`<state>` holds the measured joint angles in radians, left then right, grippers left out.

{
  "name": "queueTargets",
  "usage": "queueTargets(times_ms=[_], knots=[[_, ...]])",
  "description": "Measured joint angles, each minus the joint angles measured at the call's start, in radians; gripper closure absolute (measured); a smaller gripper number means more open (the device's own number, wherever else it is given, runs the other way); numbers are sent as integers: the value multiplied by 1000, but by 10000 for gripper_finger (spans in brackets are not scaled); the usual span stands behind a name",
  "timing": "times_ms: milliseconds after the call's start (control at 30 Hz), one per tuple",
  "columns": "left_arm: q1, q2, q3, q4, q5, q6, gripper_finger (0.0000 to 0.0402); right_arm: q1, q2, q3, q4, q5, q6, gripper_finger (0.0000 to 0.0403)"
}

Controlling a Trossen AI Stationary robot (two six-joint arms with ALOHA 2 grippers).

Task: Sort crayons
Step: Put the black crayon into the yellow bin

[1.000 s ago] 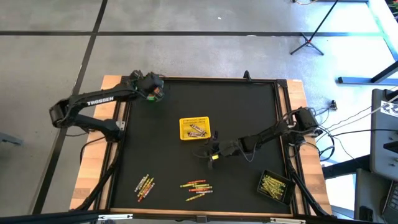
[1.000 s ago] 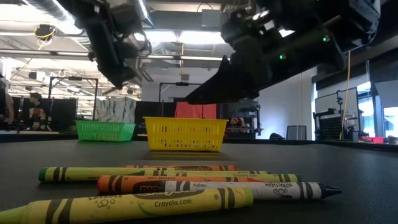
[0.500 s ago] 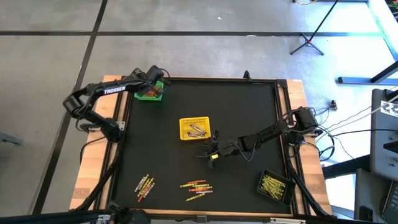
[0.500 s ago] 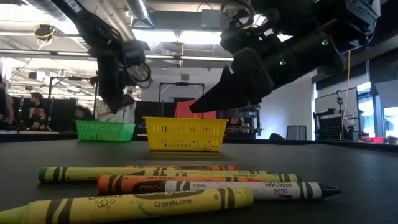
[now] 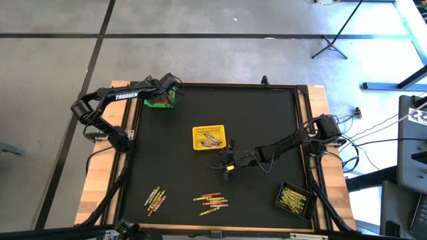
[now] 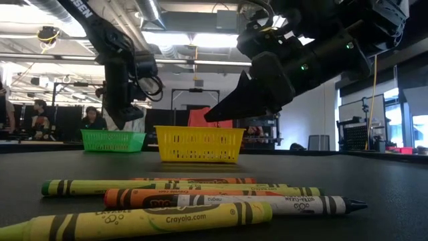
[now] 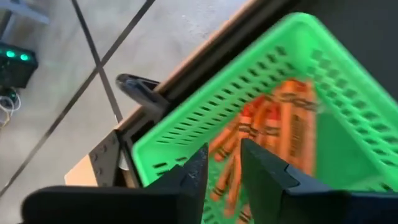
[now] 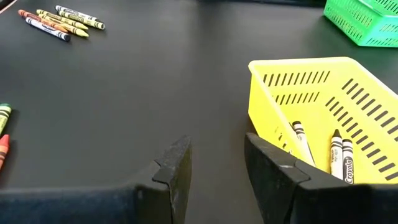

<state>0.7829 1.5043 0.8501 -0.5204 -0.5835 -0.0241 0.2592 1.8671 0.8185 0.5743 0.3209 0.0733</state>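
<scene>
Loose crayons lie flat on the black mat in two bunches near the front edge [image 5: 153, 198] [image 5: 211, 202], large in the low view [image 6: 194, 197]. My left gripper [image 7: 224, 165] hovers open just above the green basket [image 5: 159, 101] at the far left corner. Nothing is between its fingers, and orange crayons [image 7: 273, 124] lie in the basket below. My right gripper [image 8: 217, 165] stands open and empty just above the mat, beside the near right corner of the yellow basket [image 5: 209, 137], which holds a few crayons [image 8: 339, 155].
A black basket [image 5: 294, 199] with yellowish crayons stands at the near right corner. A raised frame [image 5: 303, 133] borders the mat. The middle of the mat [image 5: 180, 167] between the baskets and the loose crayons is bare. People sit in the room beyond the table.
My left gripper has come down and tipped further downward over the green basket at the far left corner, and its arm has folded in toward the table's left edge.
</scene>
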Motion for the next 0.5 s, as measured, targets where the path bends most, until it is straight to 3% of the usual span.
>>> queueTargets(times_ms=[267,500], knots=[[-155,-48,0,-69,9,-26,314,2,0,0,0,0,25,258],[-330,-177,0,-138,114,-132,314,2,0,0,2,0,32,258]])
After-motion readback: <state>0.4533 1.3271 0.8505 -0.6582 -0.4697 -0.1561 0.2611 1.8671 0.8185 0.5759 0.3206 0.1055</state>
